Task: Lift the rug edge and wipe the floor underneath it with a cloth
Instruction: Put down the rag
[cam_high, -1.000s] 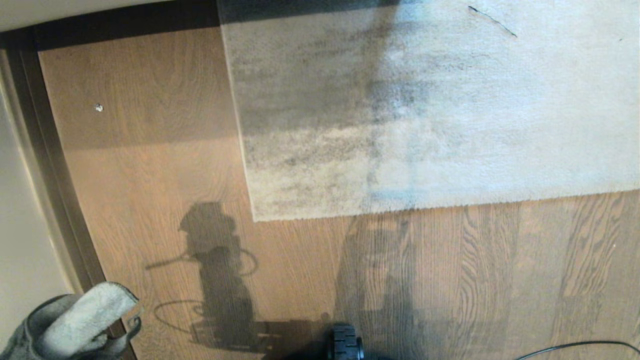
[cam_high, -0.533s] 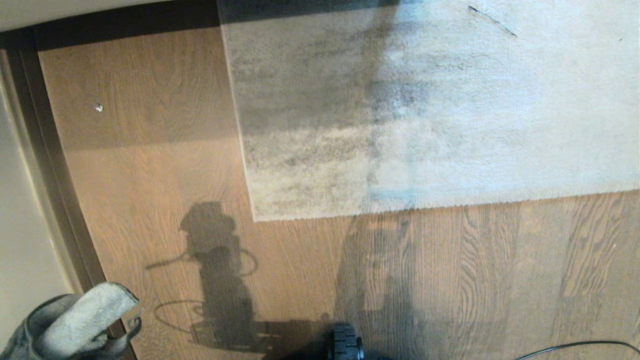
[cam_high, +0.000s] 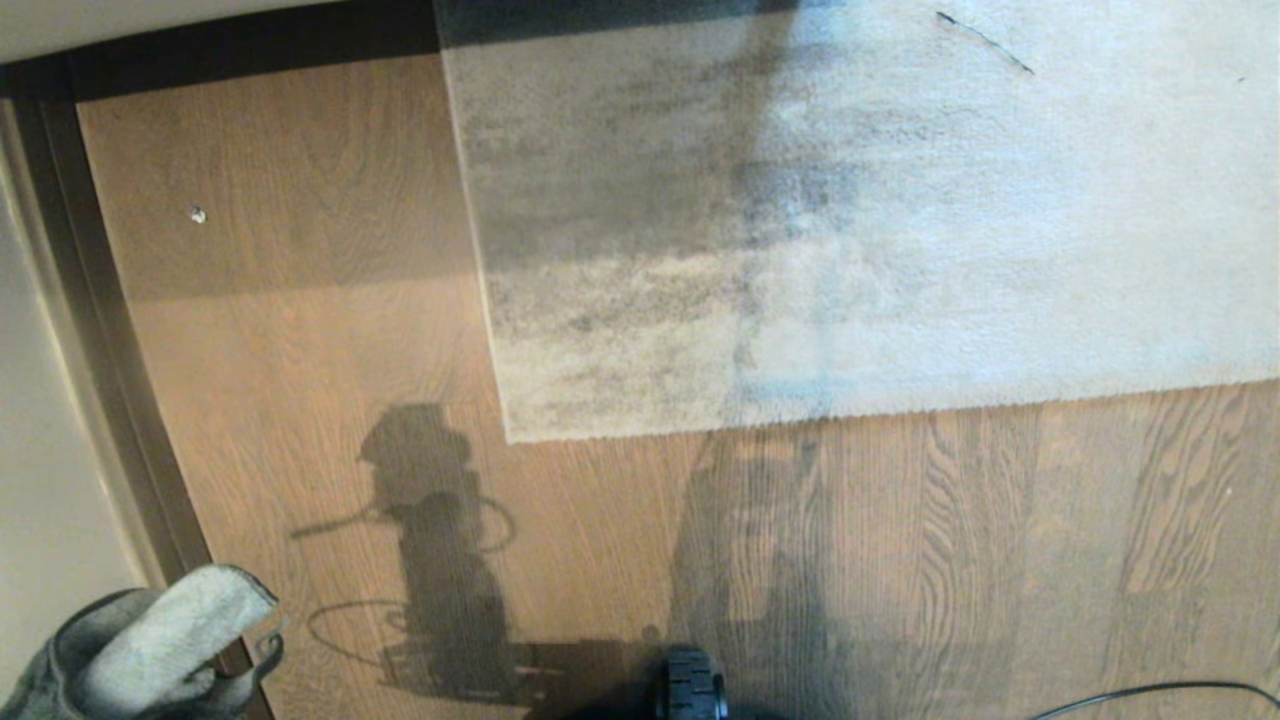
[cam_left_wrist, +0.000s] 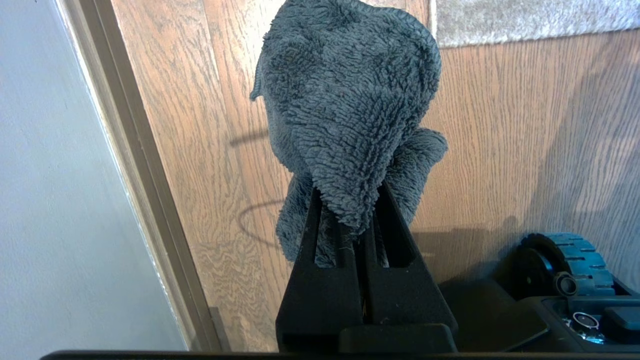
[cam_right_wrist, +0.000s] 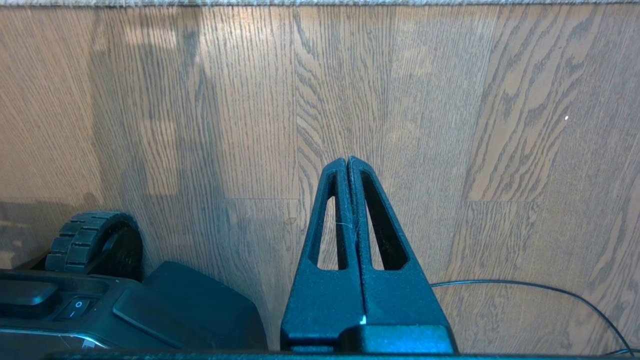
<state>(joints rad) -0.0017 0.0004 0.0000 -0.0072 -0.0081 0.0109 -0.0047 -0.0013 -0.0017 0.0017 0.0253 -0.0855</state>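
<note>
The pale grey mottled rug lies flat on the floor (cam_high: 950, 560) of brown wood-grain planks. Its near rug edge (cam_high: 800, 415) runs across the head view and ends in a square corner (cam_high: 510, 437). My left gripper (cam_left_wrist: 348, 200) is shut on the fuzzy grey cloth (cam_left_wrist: 345, 100), which bunches up over the fingertips. It hangs at the lower left of the head view, where the cloth (cam_high: 150, 640) shows well short of the rug. My right gripper (cam_right_wrist: 348, 160) is shut with nothing in it, above bare floor. A strip of rug (cam_right_wrist: 320, 2) lies far ahead of it.
A wall and dark baseboard (cam_high: 110, 350) run along the left side. My base's black wheel (cam_high: 690, 685) sits at the bottom middle. A thin black cable (cam_high: 1150, 690) trails on the floor at the lower right. A small white speck (cam_high: 197, 214) lies left of the rug.
</note>
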